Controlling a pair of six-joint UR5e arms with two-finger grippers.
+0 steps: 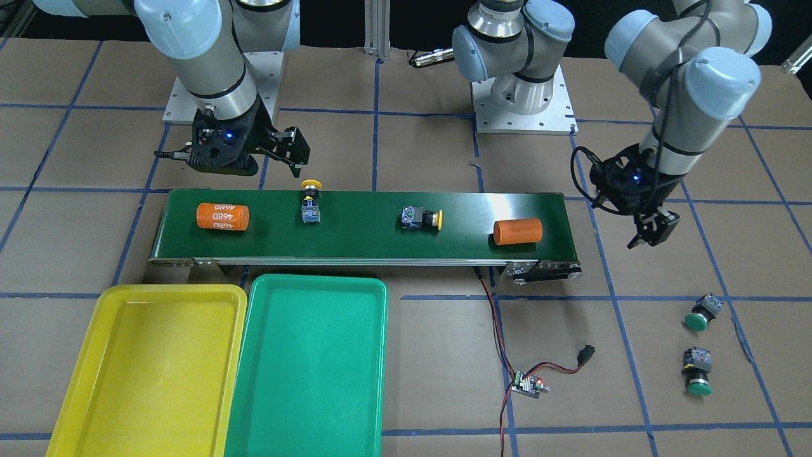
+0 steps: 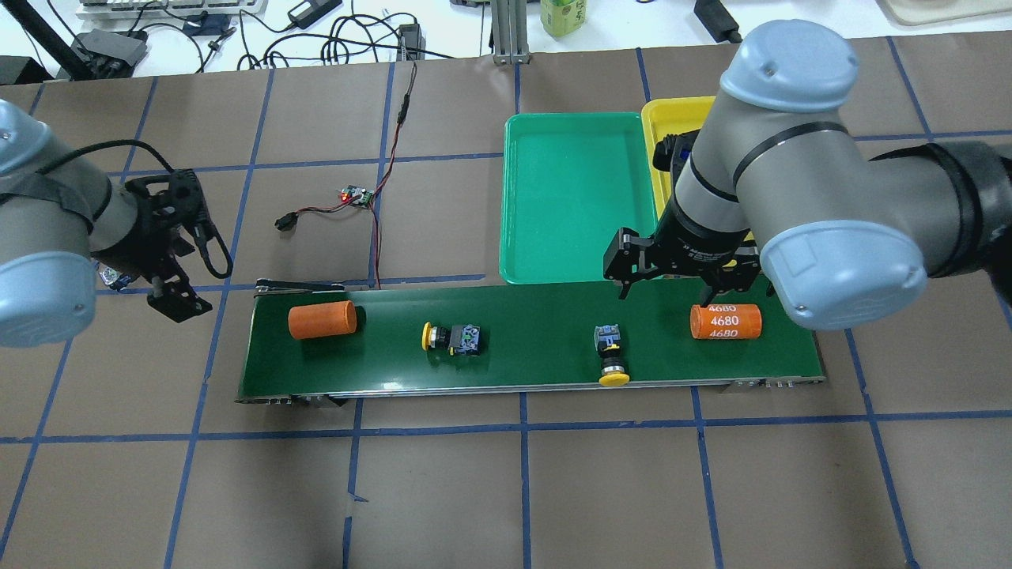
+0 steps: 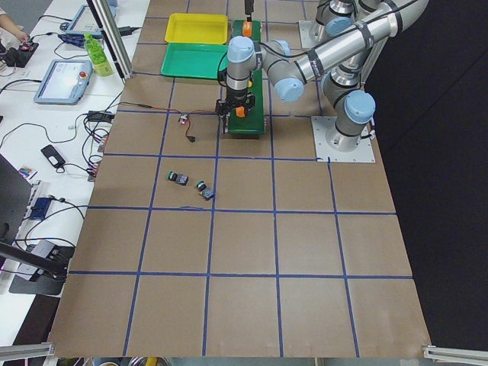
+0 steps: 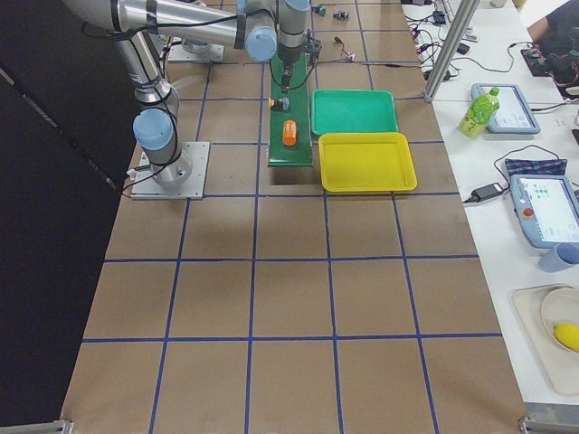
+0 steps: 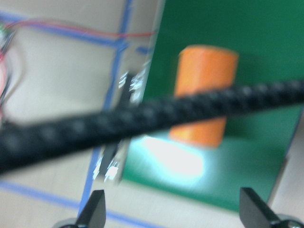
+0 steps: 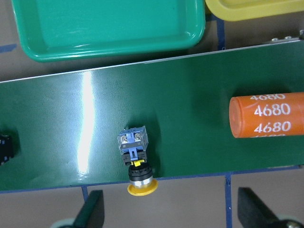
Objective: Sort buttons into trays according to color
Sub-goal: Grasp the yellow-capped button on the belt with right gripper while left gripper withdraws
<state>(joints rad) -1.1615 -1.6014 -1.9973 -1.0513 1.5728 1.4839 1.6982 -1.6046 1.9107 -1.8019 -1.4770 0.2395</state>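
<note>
Two yellow buttons lie on the dark-green belt: one (image 1: 311, 204) with its cap over the belt's robot-side edge, the other (image 1: 420, 218) near the middle. On the brown table past the belt's end lie two green buttons (image 1: 701, 312) (image 1: 696, 370). Side by side in front of the belt are the yellow tray (image 1: 152, 368) and the green tray (image 1: 311, 362), both with nothing in them. My right gripper (image 1: 244, 162) hangs open above the belt; its wrist view shows the overhanging yellow button (image 6: 134, 156) below it, left of centre. My left gripper (image 1: 653, 231) is open off the belt's other end.
The conveyor belt (image 1: 361, 244) also carries two orange cylinders, one labelled 4680 (image 1: 222, 217) and one plain (image 1: 518, 231). A small circuit board (image 1: 526, 384) with red and black wires lies on the table by the belt. A black cable (image 5: 156, 118) crosses the left wrist view.
</note>
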